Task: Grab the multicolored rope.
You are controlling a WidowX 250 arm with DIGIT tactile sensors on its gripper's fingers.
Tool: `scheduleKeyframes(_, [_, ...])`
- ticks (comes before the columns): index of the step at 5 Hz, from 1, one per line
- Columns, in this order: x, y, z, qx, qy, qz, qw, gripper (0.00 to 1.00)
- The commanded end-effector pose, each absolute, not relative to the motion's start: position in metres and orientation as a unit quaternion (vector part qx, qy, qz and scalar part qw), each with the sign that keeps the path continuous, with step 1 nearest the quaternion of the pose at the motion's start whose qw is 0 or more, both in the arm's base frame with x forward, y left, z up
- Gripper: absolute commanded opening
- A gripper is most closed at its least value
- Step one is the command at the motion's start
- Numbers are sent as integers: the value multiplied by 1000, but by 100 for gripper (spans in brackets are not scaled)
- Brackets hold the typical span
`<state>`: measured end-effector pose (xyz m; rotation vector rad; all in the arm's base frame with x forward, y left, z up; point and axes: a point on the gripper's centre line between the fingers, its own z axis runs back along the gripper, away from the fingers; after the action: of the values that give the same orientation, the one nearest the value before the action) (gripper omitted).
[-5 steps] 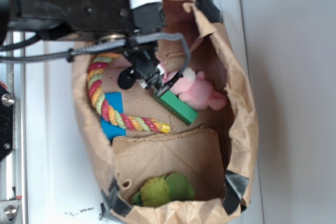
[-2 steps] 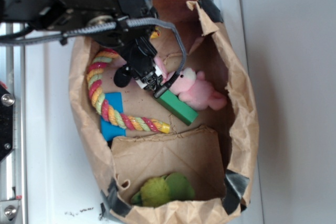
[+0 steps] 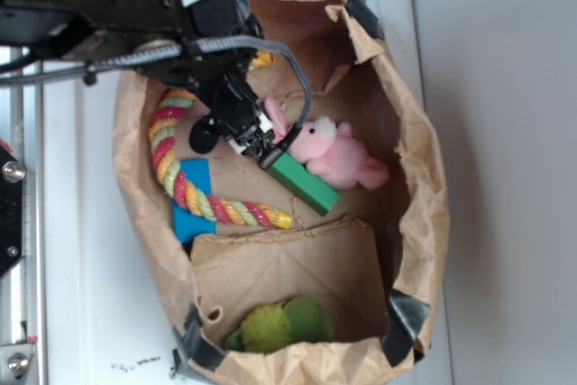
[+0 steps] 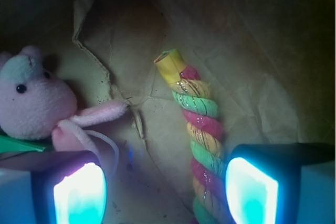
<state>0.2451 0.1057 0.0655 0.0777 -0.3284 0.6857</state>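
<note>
The multicolored rope lies curved in a C on the floor of a brown paper bag, with one end near the green block and the other under my arm. My gripper hangs open inside the bag, between the rope's curve and the pink plush bunny. In the wrist view the rope runs from its yellow end down between my fingers, close against the right fingertip. The gripper is open and empty. The bunny sits at the left, above the left fingertip.
A green block lies against the bunny. A blue block lies under the rope. A cardboard flap covers the near part of the bag, with a green plush thing on it. The bag walls stand close all round.
My arm has shifted left and slightly away in the exterior view. The gripper has drawn back from the bunny toward the rope's upper part, still open.
</note>
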Motion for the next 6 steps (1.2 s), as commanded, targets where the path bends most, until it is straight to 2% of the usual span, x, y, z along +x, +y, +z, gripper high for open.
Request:
scheduleKeyframes(1, [246, 113, 83, 40, -187, 342, 920, 100])
scheduleKeyframes(3, [246, 113, 83, 40, -187, 342, 920, 100])
scheduleKeyframes(4, [252, 122, 74, 48, -184, 346, 919, 100])
scheduleKeyframes(6, [235, 141, 53, 70, -229, 285, 928, 100])
